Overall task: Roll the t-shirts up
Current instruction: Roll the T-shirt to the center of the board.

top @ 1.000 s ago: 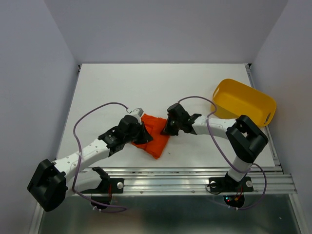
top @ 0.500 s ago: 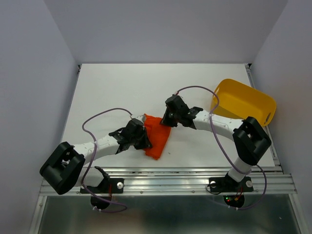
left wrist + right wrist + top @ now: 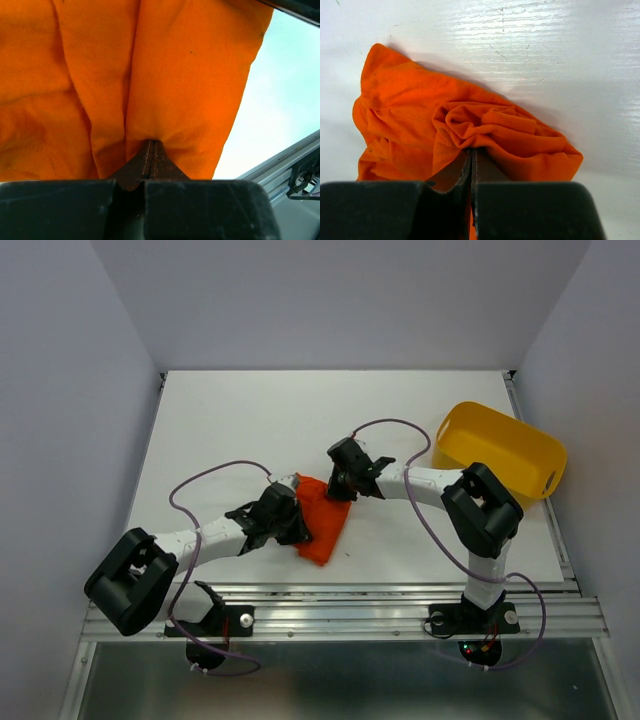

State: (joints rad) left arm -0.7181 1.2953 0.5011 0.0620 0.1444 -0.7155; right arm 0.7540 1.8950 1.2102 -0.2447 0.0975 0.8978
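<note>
The orange-red t-shirt (image 3: 325, 528) lies bunched into a crumpled wedge on the white bench (image 3: 250, 420), near its front edge and about midway between the 2 arms. Its wide end faces the far side and its narrow tip points toward the metal front rail (image 3: 340, 608).

The left claw (image 3: 151, 152) is pressed together on a fold at the shirt's left edge. In the left wrist view the 2 fingers meet, with cloth billowing up over them in deep lengthwise creases.

The right claw (image 3: 471, 159) is likewise closed, pinching a rumpled ridge of fabric at the shirt's far right corner. In its wrist view the rest of the cloth spreads away flat on the bench, with a thicker gathered lump just beyond the fingertips.

Both arms reach in low from opposite sides. The yellow tub (image 3: 500, 452) sits well apart at the bench's right edge, set at an angle to it, open side up.
</note>
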